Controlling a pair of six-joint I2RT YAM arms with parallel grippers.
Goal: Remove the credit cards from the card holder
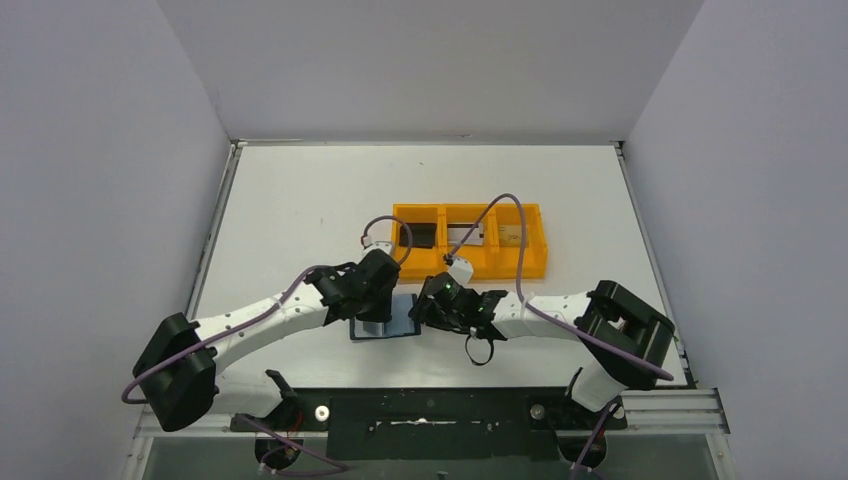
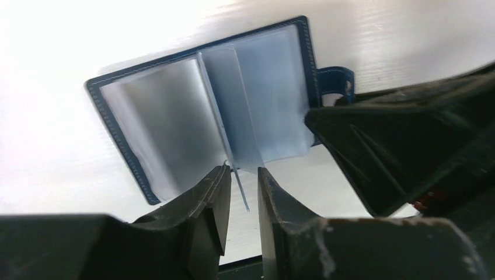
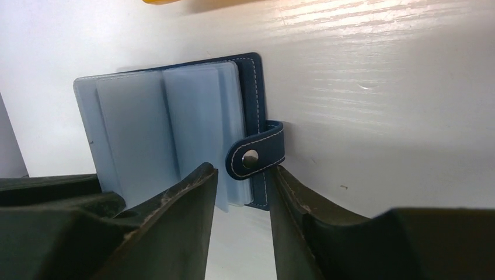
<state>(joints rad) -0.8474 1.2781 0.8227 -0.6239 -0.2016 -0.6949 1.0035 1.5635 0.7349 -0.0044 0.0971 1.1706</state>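
Note:
The card holder (image 1: pixel 398 329) lies open on the white table between my two grippers. In the left wrist view the card holder (image 2: pixel 175 116) shows its navy border, blue-grey pockets and closing tab (image 2: pixel 337 81). My left gripper (image 2: pixel 242 170) is narrowly open, with the edge of a thin clear sleeve (image 2: pixel 244 186) standing between its fingers, untouched. My right gripper (image 3: pixel 242 169) is open, its fingers straddling the holder's tab (image 3: pixel 255 156) edge. A black card (image 1: pixel 418 236), a silver card (image 1: pixel 467 236) and a gold-tan card (image 1: pixel 513 237) lie in the tray. I cannot tell whether a card sits in the pockets.
The orange three-compartment tray (image 1: pixel 470 268) stands just behind the holder, close to both wrists. The right gripper's finger (image 2: pixel 397 140) fills the right of the left wrist view. Purple cables loop over the tray. Walls enclose the table on three sides.

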